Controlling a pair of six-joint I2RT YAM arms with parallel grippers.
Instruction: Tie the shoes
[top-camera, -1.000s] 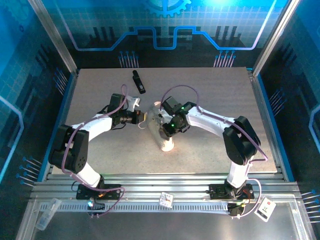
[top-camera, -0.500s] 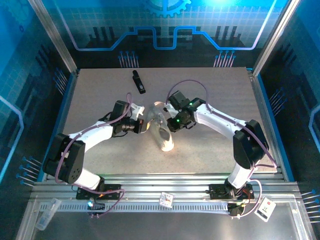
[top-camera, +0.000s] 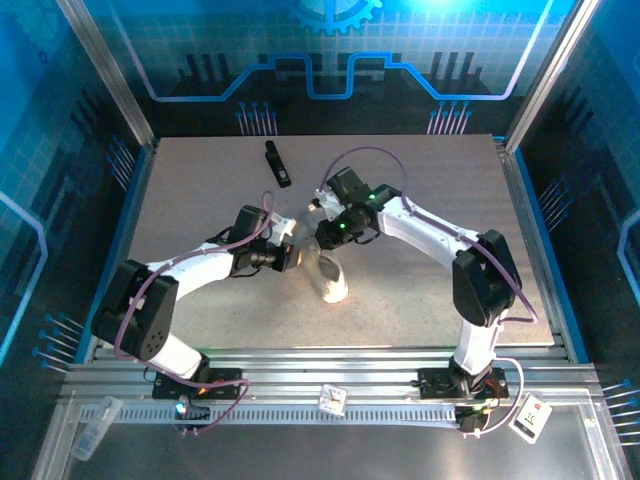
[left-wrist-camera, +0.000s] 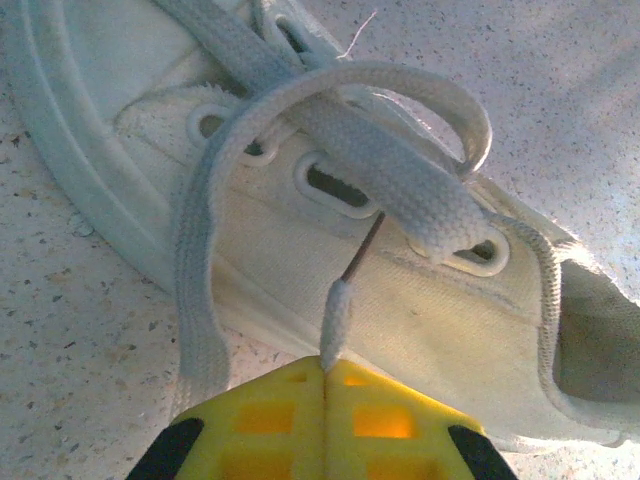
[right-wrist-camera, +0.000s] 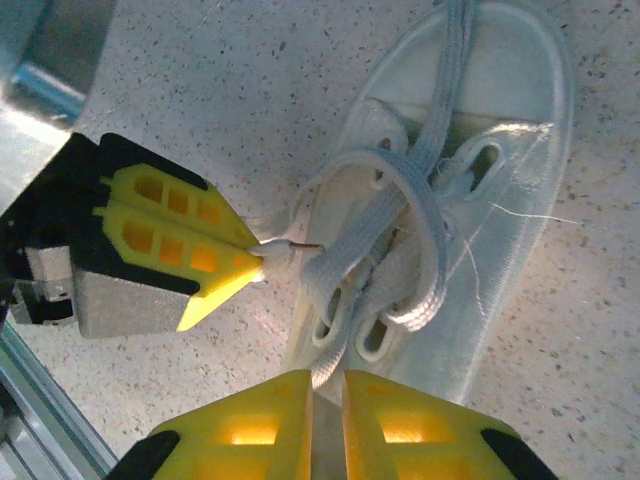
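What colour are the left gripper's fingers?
Yellow; the fingers show best in the right wrist view.

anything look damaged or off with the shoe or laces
Yes. The lace end pinched in the left claw is frayed: a thin dark thread sticks out of it. Loose threads also stray from the sneaker.

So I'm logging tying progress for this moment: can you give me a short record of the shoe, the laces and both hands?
shoe: white sneaker on the table, between both hands
left hand: shut on a lace end
right hand: part open over the laces
laces: one loose loop over the eyelets, no finished bow seen
also there: black bar, far side, apart from the shoe
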